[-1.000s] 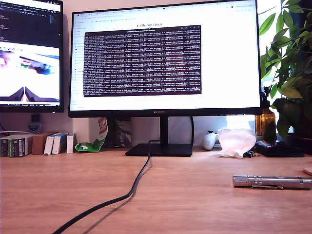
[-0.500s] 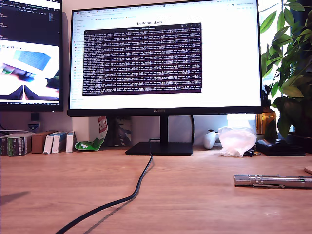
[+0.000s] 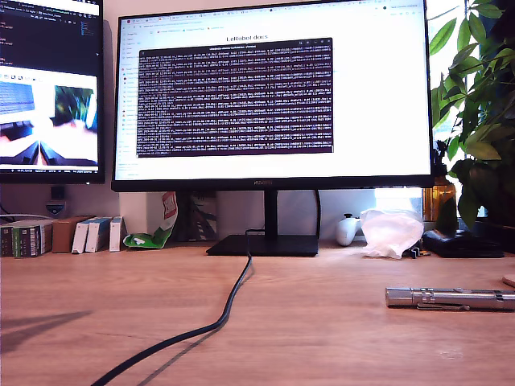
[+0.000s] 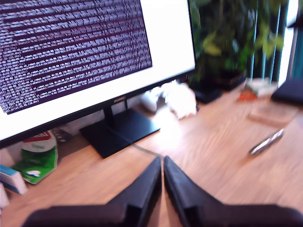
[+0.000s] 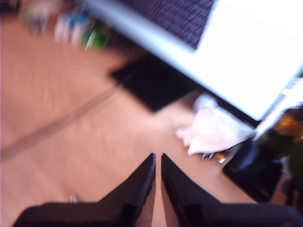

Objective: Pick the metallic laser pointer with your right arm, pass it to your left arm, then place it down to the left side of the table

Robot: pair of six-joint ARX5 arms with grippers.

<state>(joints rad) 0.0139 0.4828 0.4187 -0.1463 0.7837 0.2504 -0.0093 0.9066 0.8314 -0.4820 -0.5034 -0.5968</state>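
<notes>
Since 0.5 s ago a soft grey shadow [image 3: 36, 326] has spread over the light-brown wood-grain bench [image 3: 322, 322] at the exterior view's left; 1 s ago there was none. No arm shows in that view yet, so I judge one is moving in above, off-frame. Both wrist views are motion-blurred, which fits.

The slim silver metal laser pointer w/ pocket clip [image 3: 449, 298] hasn't shifted: it lies flat on the bench at the exterior view's right, untouched, and shows as a small silver streak [image 4: 266, 142] well apart from my first end effector [image 4: 163, 166]. Pick not yet begun.

My first end effector: black jaws nearly together, narrow slit, nothing held. My second end effector [image 5: 157, 163]: same, narrow & empty, facing the crumpled white plastic bag [image 5: 213, 130]; only the pointer's tip in its view.

Around: big monitor on black stand [image 3: 264, 245], thick black cable [image 3: 217, 322] snaking across mid-bench toward the front, green leafy plant [image 3: 479, 104] behind the pointer. Bag [image 3: 390, 233] sits behind it too, near but apart.

In the way: the cable crosses the route to the exterior view's left, so the carry should go over it. Plant leaves hang well behind the pick spot.
</notes>
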